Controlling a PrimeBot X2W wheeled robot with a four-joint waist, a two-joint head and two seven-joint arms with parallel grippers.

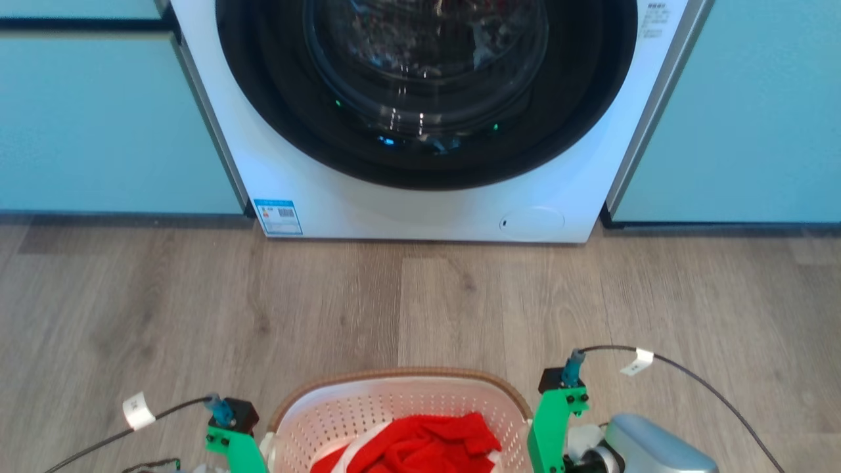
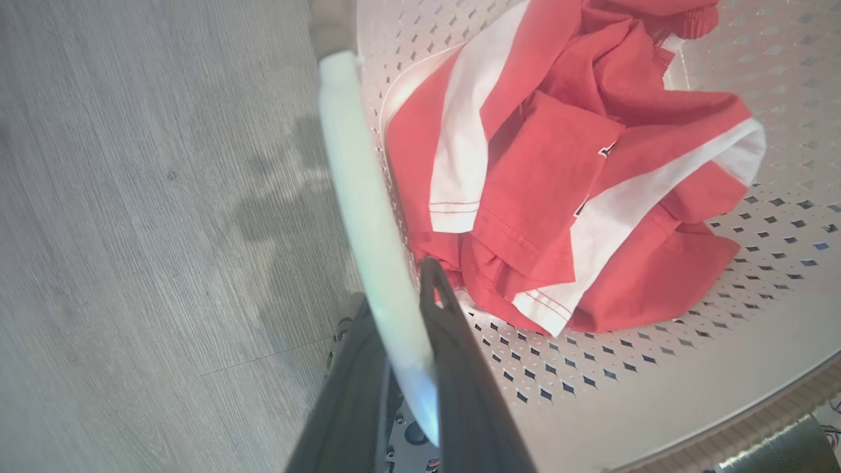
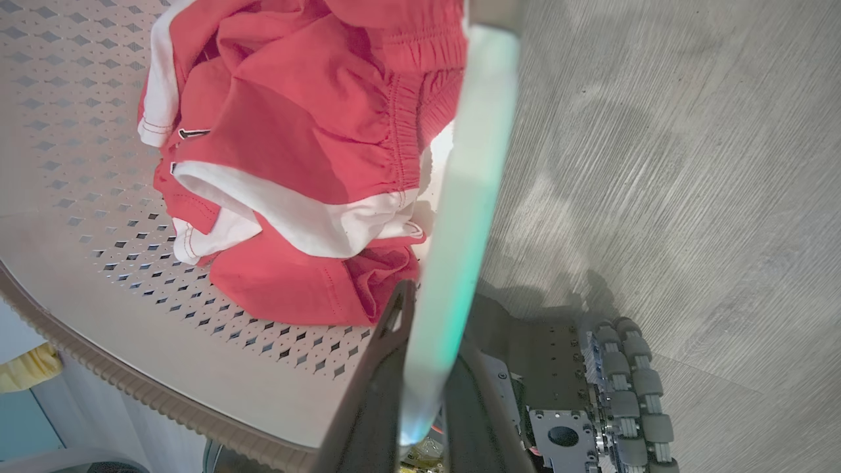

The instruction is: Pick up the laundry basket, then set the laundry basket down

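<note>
Head view: laundry basket (image 1: 394, 407) low centre, between green brackets (image 1: 555, 420) on both arms. It sits well apart from a front-loading washing machine (image 1: 427, 197), with plank floor (image 1: 197, 309) between. Blue barcode sticker (image 1: 278, 217) at the machine's lower left; print too small to read.

Wrist views: left claw (image 2: 401, 295) pinched tight on the near handle (image 2: 368, 197), right claw (image 3: 437, 309) likewise on the opposite handle (image 3: 473, 164). Red-and-white garment (image 2: 558, 164) lies inside. Right wrist view adds the robot's roller wheels (image 3: 624, 387).
</note>
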